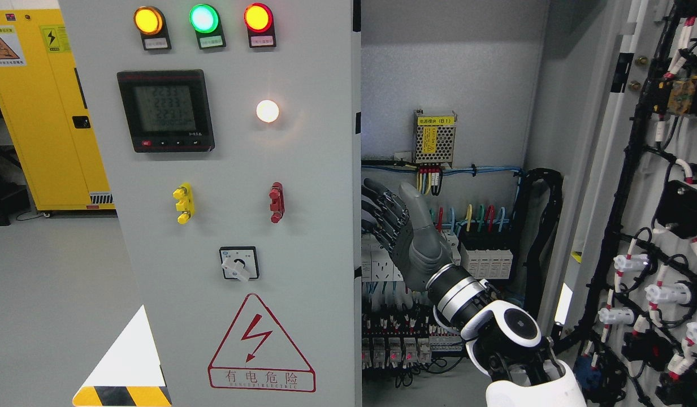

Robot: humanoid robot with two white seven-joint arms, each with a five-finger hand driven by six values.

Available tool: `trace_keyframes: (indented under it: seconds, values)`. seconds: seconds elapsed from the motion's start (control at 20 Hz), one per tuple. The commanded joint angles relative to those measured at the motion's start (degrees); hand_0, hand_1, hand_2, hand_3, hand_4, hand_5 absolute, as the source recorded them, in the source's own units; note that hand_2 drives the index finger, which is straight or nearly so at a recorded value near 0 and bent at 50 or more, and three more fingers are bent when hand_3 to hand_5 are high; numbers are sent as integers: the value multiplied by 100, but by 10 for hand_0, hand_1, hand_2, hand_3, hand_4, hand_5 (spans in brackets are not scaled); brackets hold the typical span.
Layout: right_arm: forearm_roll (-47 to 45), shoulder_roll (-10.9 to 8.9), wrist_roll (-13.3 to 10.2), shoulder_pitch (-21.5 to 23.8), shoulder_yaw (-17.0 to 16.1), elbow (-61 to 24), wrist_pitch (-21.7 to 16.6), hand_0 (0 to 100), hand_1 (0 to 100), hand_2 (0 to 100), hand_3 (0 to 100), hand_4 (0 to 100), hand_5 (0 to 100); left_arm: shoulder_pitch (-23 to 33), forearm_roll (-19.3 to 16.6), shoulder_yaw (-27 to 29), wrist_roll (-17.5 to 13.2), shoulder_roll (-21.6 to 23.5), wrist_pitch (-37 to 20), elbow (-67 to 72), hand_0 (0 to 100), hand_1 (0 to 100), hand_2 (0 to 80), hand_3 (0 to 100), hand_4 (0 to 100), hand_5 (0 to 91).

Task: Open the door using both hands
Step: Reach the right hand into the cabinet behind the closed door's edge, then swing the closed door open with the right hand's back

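1. The grey electrical cabinet (450, 85) stands with its right door (653, 198) swung wide to the right, its inner face carrying black cable looms and white connectors; the left door (303, 237) is closed and fills the middle of the view.
2. Inside the open bay sit a perforated power supply (434, 136) with a yellow label, a bundle of coloured wires below it, and rows of white breakers (486, 263) and terminal blocks lower down.
3. The right hand (399, 229) comes in from the lower right on a white and black forearm and sits in front of the bay, just beside the free edge of the left door (whether the fingertips touch that edge cannot be told). Its fingers (382, 206) are stretched out and lightly spread, pointing left, and they hold nothing.
4. Open room lies between the hand and the swung right door; the bay's back panel above the power supply is bare.
5. On the left door: three round lamps (203, 18) along the top (amber, green, red), one lit white lamp (267, 111), one digital meter (165, 111), one yellow clip (183, 203), one red clip (276, 202), one rotary switch (238, 263) and one red-outlined warning triangle (261, 345).
6. A yellow cabinet (43, 107) stands on the floor at far left.
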Motion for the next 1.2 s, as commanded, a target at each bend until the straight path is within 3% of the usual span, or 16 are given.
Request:
trace_keyframes:
  seconds: [0.0, 0.1, 0.25, 0.4, 0.6, 0.85, 0.95, 1.0, 1.15]
  values:
    - [-16, -3, 231, -129, -30, 242, 6, 221, 11, 0, 0, 0, 0, 0, -8, 1, 2, -70, 8, 0, 0, 0, 0, 0, 0, 0]
    - [-7, 15, 355, -156, -30, 259, 32, 222, 11, 0, 0, 0, 0, 0, -8, 1, 2, -79, -1, 0, 0, 0, 0, 0, 0, 0]
    - [-16, 23, 381, -191, -39, 259, 348, 222, 10, 0, 0, 0, 0, 0, 1, 1, 2, -79, -1, 0, 0, 0, 0, 0, 0, 0]
    - [-16, 23, 399, -244, -170, 268, 375, 222, 10, 0, 0, 0, 0, 0, 1, 1, 2, -79, -1, 0, 0, 0, 0, 0, 0, 0]
    - [-7, 15, 864, -279, -206, 330, 419, 222, 10, 0, 0, 0, 0, 0, 1, 1, 2, -79, -1, 0, 0, 0, 0, 0, 0, 0]
    - [-16, 6, 987, -288, -311, 330, 419, 222, 10, 0, 0, 0, 0, 0, -8, -8, 2, -70, -1, 0, 0, 0, 0, 0, 0, 0]
    - [-7, 6, 1364, -288, -302, 330, 419, 222, 10, 0, 0, 0, 0, 0, 1, -8, 2, -70, -1, 0, 0, 0, 0, 0, 0, 0]
    - [-7, 15, 1444, -288, -302, 330, 428, 222, 10, 0, 0, 0, 0, 0, -8, -8, 2, -70, -1, 0, 0, 0, 0, 0, 0, 0]
    - [2, 32, 1462, -305, -294, 365, 428, 222, 9, 0, 0, 0, 0, 0, 1, -8, 2, -70, -1, 0, 0, 0, 0, 0, 0, 0]
